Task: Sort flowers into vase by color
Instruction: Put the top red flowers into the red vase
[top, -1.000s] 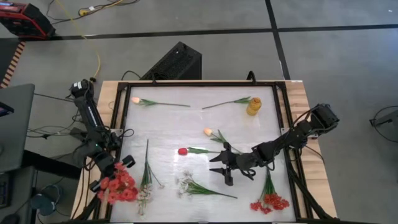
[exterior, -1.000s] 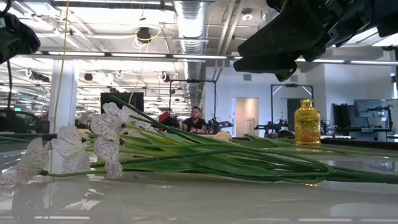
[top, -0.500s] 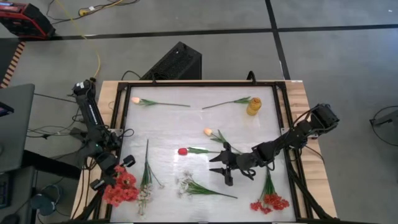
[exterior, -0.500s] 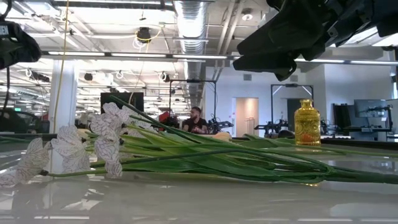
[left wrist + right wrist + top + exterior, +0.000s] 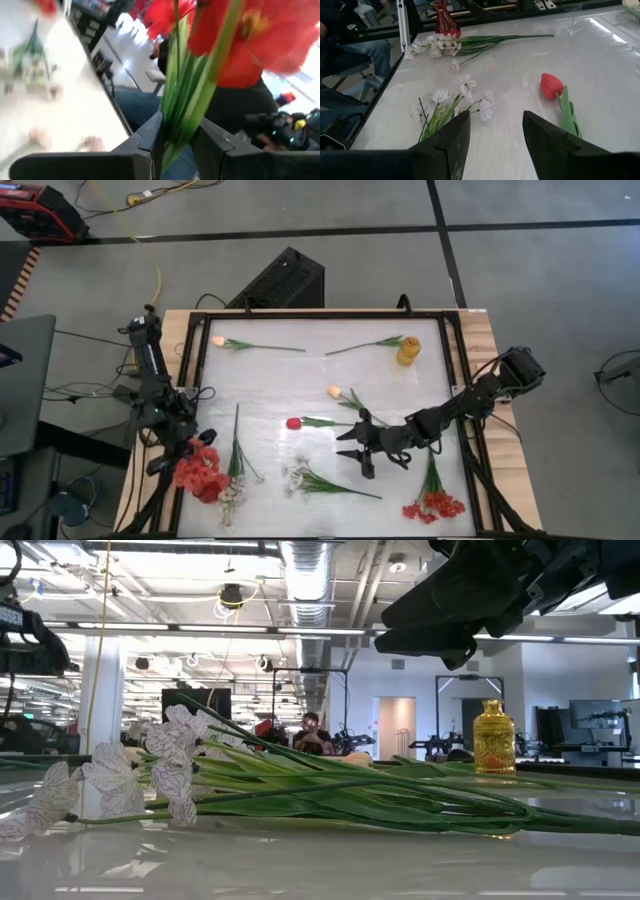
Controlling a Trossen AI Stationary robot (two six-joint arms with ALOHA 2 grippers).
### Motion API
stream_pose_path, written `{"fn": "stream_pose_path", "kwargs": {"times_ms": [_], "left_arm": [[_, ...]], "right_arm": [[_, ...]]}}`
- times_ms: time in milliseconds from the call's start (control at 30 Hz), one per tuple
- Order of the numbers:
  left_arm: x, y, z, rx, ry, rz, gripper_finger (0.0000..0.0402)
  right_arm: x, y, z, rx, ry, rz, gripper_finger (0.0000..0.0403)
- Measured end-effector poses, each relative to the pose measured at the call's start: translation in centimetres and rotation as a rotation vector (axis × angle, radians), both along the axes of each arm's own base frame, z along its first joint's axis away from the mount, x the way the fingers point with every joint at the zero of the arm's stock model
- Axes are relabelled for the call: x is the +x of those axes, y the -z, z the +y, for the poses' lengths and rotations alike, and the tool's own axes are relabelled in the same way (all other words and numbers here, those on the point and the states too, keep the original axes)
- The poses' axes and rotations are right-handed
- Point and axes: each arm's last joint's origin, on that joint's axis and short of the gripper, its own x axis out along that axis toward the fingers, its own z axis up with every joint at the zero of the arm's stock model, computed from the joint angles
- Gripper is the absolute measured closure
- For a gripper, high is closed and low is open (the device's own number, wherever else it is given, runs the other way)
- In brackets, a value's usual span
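At seven o'clock, I see the left gripper point(image 5: 187, 452) with red flowers point(image 5: 200, 477) between narrowly parted jaws. Right gripper point(image 5: 358, 452) hovers centrally, jaws wide, empty.

My two dark fingers point(image 5: 447, 142) stand apart above the white table point(image 5: 610, 65). Just past them lies a spray of white blossoms point(image 5: 451, 102). A red tulip point(image 5: 550, 85) rests nearby on its green stem. Farther off lies another white spray point(image 5: 440, 45), with a red vase point(image 5: 445, 21) at the table's edge.
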Motion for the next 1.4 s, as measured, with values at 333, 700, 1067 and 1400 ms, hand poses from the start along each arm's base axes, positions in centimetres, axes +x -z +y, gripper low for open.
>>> {"fn": "stream_pose_path", "kwargs": {"times_ms": [333,700,1067,1400], "left_arm": [[-0.10,0.33,0.22,-0.071,0.000,0.121,0.0326],[-0.19,0.35,0.14,-0.144,0.044,0.211,0.0326],[-0.07,0.36,0.24,-0.116,-0.007,0.173,0.0325],[-0.01,0.12,0.29,-0.144,-0.033,0.163,0.0325]], "right_arm": [[0.00,0.00,0.00,0.000,0.000,0.000,0.0194],[0.02,-0.04,0.00,0.002,-0.002,-0.004,0.0194],[0.21,-0.05,-0.42,0.003,0.014,-0.005,0.0194],[0.27,-0.05,-0.55,0.003,0.018,-0.005,0.0194]]}}
